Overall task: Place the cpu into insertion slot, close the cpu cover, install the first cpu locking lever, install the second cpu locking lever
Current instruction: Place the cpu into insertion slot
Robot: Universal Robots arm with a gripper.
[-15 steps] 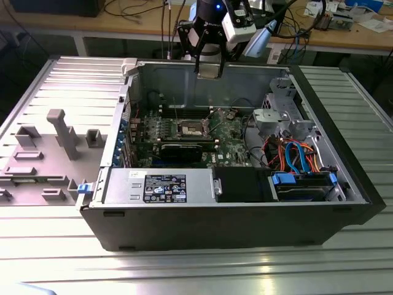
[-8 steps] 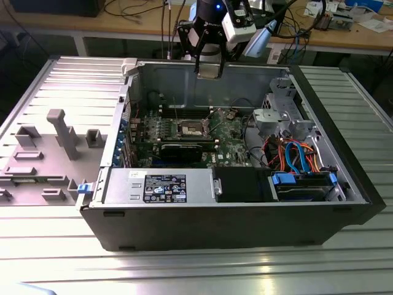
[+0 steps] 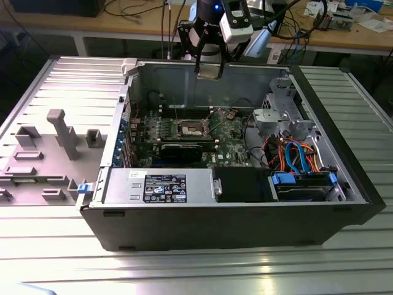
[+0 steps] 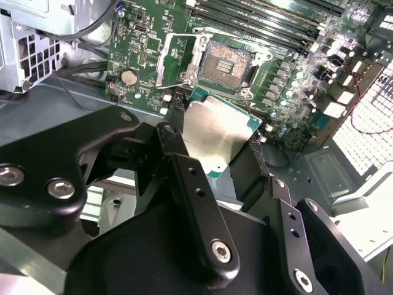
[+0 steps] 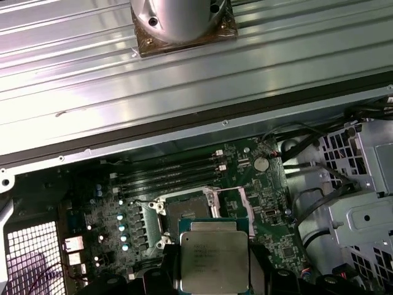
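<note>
- One gripper [image 3: 209, 69] hangs above the open top of the computer case [image 3: 245, 221], near its far wall and well clear of the boards below.
- Its fingers [image 4: 178, 160] are clamped on the two opposite edges of one cpu [image 4: 218, 132]. The dull metal top shows in the first wrist view [image 5: 214, 255].
- The cpu is held in the air, apart from the motherboard [image 4: 144, 40]. In the second wrist view its near corner lies just beside the socket's rim, without touching.
- One insertion slot [image 4: 224, 66] lies bare, its pale pin field showing and nothing resting in it.
- One cpu cover [image 4: 163, 60] is swung up and stands at one side of the slot, leaving the way down into the slot open.
- A row of long memory slots [image 5: 166, 175] runs close along another side of the slot.
- One round coin cell [image 4: 128, 77] sits on the board beyond the raised cover.
- In the exterior view one long black card [image 3: 187, 149] lies on the near side of the slot, and a metal drive cage [image 3: 279, 117] stands at the exterior view's right.
- The case rests on a ribbed metal counter [image 3: 202, 270], with bare counter along its near edge.
</note>
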